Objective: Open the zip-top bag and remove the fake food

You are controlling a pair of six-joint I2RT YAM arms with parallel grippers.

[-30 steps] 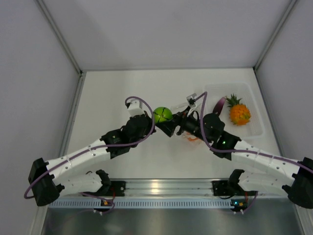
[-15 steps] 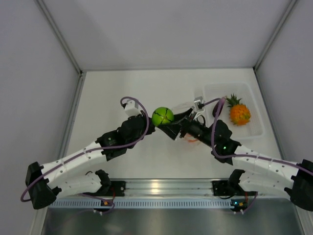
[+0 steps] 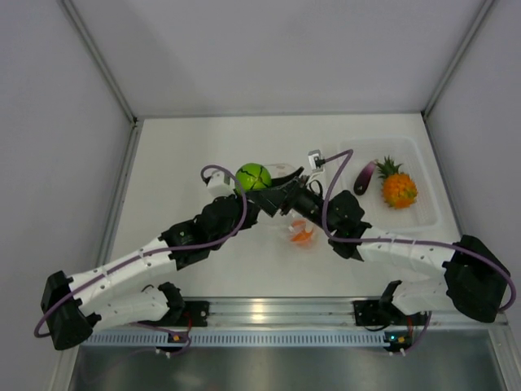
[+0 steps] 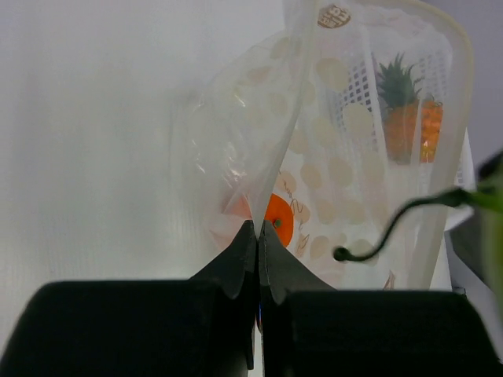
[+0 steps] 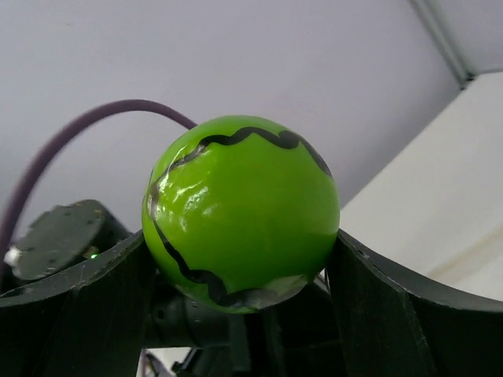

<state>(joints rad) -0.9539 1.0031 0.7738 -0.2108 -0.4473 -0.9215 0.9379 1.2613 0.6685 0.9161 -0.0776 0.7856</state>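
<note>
My right gripper (image 3: 262,186) is shut on the green ball with black marks (image 3: 253,176) and holds it in the air above the table's middle. In the right wrist view the ball (image 5: 244,212) sits between both fingers (image 5: 377,298). My left gripper (image 4: 258,229) is shut on an edge of the zip-top bag (image 4: 330,149), a clear pouch with white dots. It also shows in the top view (image 3: 257,208), just under the ball. The small orange (image 4: 277,220) lies inside the bag (image 3: 299,234). The purple eggplant (image 3: 365,177) and the pineapple (image 3: 399,188) lie in the tray.
The rigid white tray (image 3: 423,208) stands at the right of the table. Both arms cross close together at the table's middle. White walls enclose the table on the left, back and right.
My right gripper has carried the green ball to the left and farther back. The small orange in the bag now shows below the arms. The left gripper stays shut on the bag.
</note>
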